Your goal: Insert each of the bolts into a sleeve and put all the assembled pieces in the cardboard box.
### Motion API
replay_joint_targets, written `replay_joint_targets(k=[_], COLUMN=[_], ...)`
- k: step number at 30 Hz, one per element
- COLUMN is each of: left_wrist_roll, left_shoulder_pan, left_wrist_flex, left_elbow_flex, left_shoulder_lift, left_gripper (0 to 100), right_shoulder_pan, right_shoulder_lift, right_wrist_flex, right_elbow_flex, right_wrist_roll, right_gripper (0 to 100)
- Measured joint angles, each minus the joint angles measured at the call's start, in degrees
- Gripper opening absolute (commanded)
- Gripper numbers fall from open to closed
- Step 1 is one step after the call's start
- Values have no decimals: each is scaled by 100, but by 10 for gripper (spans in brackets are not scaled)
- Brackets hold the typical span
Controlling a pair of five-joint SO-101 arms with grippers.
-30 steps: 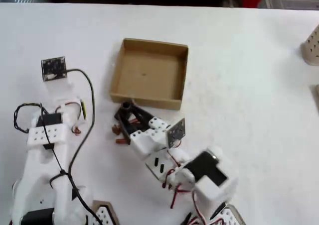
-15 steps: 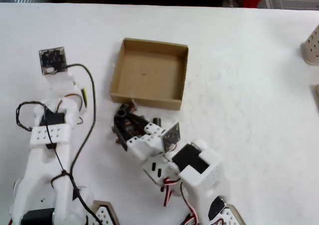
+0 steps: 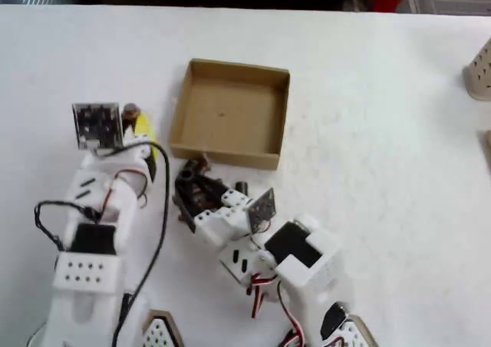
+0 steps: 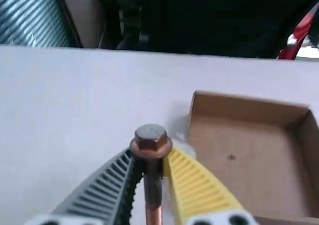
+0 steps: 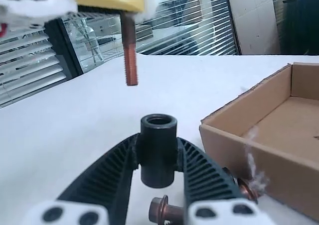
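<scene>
The left gripper (image 4: 149, 160) pinched a copper bolt (image 4: 151, 141) just under its head, shank hanging down, at centre-left of the high view beside the cardboard box (image 3: 222, 153). The right gripper (image 5: 158, 149), lower centre, clamped a black sleeve (image 5: 158, 130) upright w/ its bore facing up. The bolt tip hung above the bore but off to one side, not touching. Step: insertion, approx. at alignment. Next move prob. needs centring over the bore, then a straight descent. Spare bolts (image 5: 164, 210) lay by the box on the white table (image 3: 383, 170); window blinds (image 5: 189, 31) stood behind.
</scene>
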Motion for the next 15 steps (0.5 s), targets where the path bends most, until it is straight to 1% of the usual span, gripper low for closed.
replay_joint_targets(k=[4, 9, 15], left_wrist_roll=[9, 26, 26], left_shoulder_pan=[422, 782, 1116], left_wrist_flex=[-422, -492, -501], left_elbow_flex=[571, 1029, 1486], left_shoulder_lift=[-791, -1415, -1820], left_gripper=[23, 23, 23], right_shoulder_pan=[0, 0, 0], right_shoulder_lift=[0, 0, 0], right_wrist_flex=[0, 0, 0], right_elbow_flex=[0, 0, 0], right_wrist_roll=[0, 0, 0], right_gripper=[17, 17, 17])
